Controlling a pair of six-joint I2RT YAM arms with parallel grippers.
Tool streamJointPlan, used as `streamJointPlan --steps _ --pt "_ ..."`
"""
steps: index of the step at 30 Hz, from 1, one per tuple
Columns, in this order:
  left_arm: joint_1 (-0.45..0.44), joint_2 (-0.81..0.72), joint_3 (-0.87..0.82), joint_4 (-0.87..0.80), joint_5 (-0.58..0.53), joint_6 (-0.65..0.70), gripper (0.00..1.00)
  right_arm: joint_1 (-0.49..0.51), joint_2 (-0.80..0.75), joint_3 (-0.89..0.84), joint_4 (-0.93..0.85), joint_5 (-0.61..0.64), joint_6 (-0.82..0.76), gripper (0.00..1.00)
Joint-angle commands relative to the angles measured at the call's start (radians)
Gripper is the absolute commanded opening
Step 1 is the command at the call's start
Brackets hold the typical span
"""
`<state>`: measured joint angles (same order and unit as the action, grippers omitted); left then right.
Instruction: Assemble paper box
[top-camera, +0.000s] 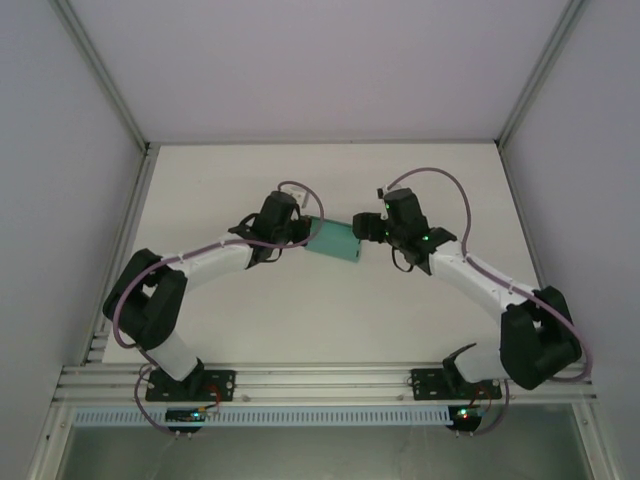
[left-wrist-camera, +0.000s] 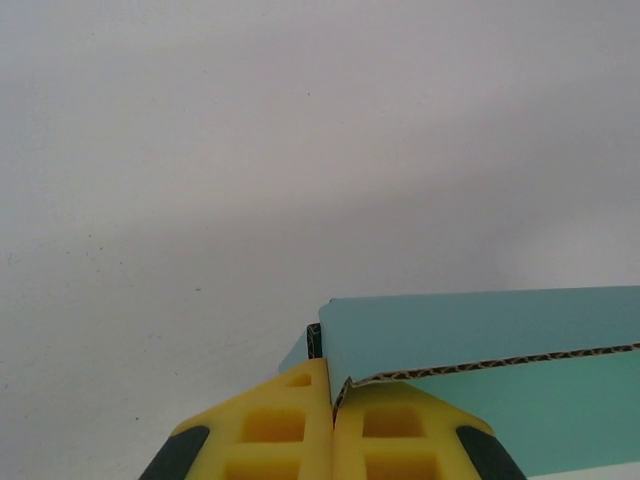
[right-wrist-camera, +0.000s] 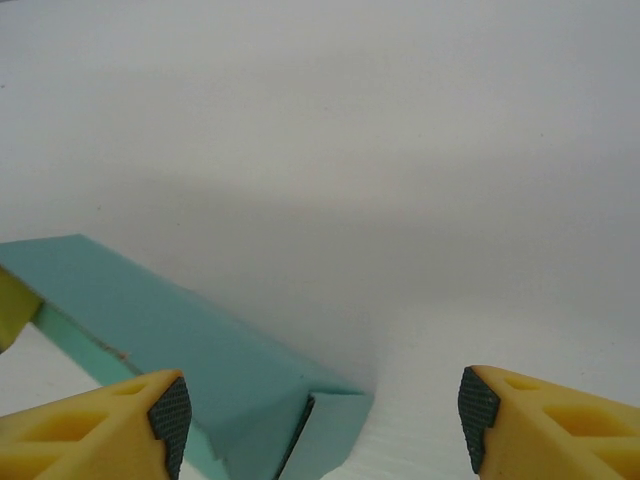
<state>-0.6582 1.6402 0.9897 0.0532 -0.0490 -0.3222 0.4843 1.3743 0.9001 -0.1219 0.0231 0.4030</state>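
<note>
Start at the paper box (top-camera: 333, 241): teal corrugated card, folded up into a long sleeve, mid-table (top-camera: 400, 310) between the two wrists. Cannot tell whether resting on the surface or lifted just off it. Long axis roughly across the table, slightly skewed, with the left end farther back and the right end nearer the arm bases.

Pinched at the left end by the left gripper (top-camera: 303, 232). In the left wrist view, note the yellow fingers (left-wrist-camera: 280, 425) pressed together on the raw fluted edge of one wall, with the rest of the box (left-wrist-camera: 480, 335) running off to the right.

At the right end, the right gripper (top-camera: 372, 232), with pads (right-wrist-camera: 170, 415) spread wide and gripping nothing. Box end (right-wrist-camera: 180, 340) poking in between them, close beside the picture-left pad and well apart from the other.

Probably falls to the right arm, nearest the free end. Likely calls for centring on that end before closing.
</note>
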Motion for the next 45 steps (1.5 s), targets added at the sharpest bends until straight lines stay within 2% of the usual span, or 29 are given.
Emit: streamJointPlan --steps 1,5,16,20,24,27,29,31,35,38,42,45 --pt "-0.025 0.064 -0.059 -0.323 0.068 0.012 0.00 -0.017 0.056 0.039 0.001 -0.037 0.031 0.73" --pt "-0.026 0.056 -0.051 -0.329 0.056 0.022 0.00 -0.025 0.098 0.049 -0.036 -0.062 0.056 0.71" --pt "-0.027 -0.054 0.051 -0.395 0.137 0.119 0.42 -0.026 0.097 -0.085 -0.017 -0.071 0.141 0.67" --pt "-0.018 -0.095 0.082 -0.428 0.160 0.153 0.55 -0.029 0.106 -0.105 0.000 -0.075 0.160 0.67" --pt "0.005 -0.127 0.099 -0.450 0.235 0.167 0.66 -0.033 0.124 -0.105 -0.010 -0.075 0.170 0.64" --pt "0.028 -0.149 0.106 -0.449 0.303 0.164 0.76 -0.037 0.134 -0.108 -0.017 -0.079 0.176 0.63" --pt "0.041 -0.165 0.106 -0.440 0.346 0.151 0.86 -0.040 0.136 -0.114 -0.015 -0.090 0.178 0.62" --pt "0.052 -0.179 0.106 -0.424 0.384 0.141 0.90 -0.040 0.137 -0.122 -0.017 -0.092 0.181 0.62" --pt "0.099 -0.171 0.115 -0.401 0.385 0.054 0.99 -0.041 0.138 -0.140 -0.013 -0.091 0.190 0.62" --pt "0.143 -0.128 0.123 -0.379 0.427 -0.005 0.99 -0.042 0.145 -0.146 -0.010 -0.092 0.192 0.62" --pt "0.166 -0.065 0.114 -0.337 0.516 -0.021 0.93 -0.043 0.149 -0.159 -0.004 -0.091 0.201 0.62" --pt "0.184 -0.035 0.075 -0.310 0.539 -0.046 0.87 -0.045 0.149 -0.166 -0.004 -0.080 0.207 0.62"
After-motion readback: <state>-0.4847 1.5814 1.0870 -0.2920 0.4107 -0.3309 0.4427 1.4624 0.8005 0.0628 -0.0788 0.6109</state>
